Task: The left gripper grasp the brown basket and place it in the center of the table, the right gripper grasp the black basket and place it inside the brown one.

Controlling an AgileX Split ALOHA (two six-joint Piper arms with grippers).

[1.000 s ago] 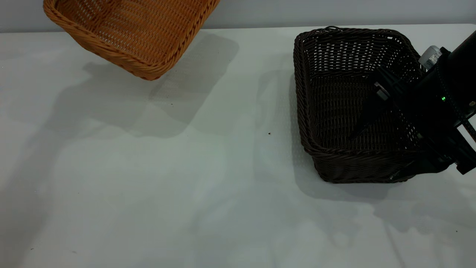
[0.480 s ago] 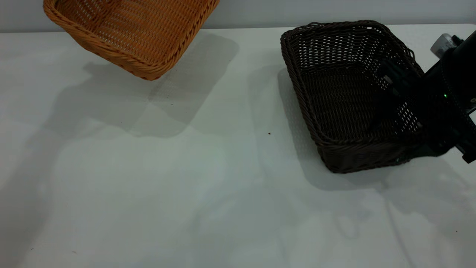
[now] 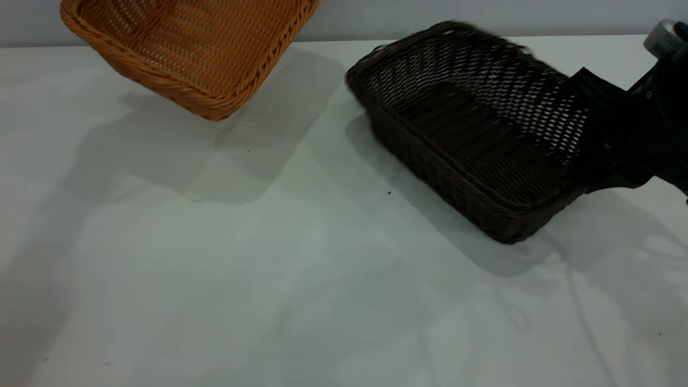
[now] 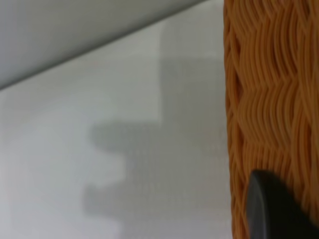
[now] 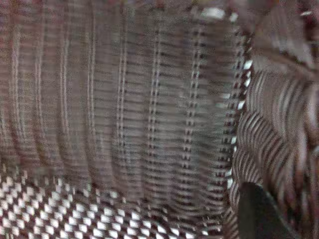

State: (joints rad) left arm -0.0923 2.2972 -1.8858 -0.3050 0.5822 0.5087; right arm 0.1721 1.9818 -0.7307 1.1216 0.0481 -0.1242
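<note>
Right gripper (image 3: 583, 131) jaws clamped on black basket (image 3: 467, 134), angled on surface (image 3: 215, 269). Left jaws grip brown basket (image 3: 188, 48), raised.

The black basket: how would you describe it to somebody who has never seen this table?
Look at the right side of the white table. There the right gripper holds the black basket, angled on the table. Only this one is dark; the brown basket at far left is orange-tan.

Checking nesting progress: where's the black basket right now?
In the exterior view the black basket is right of centre, angled on the table, held at its right end by the right gripper, well apart from the brown basket at far left.
</note>
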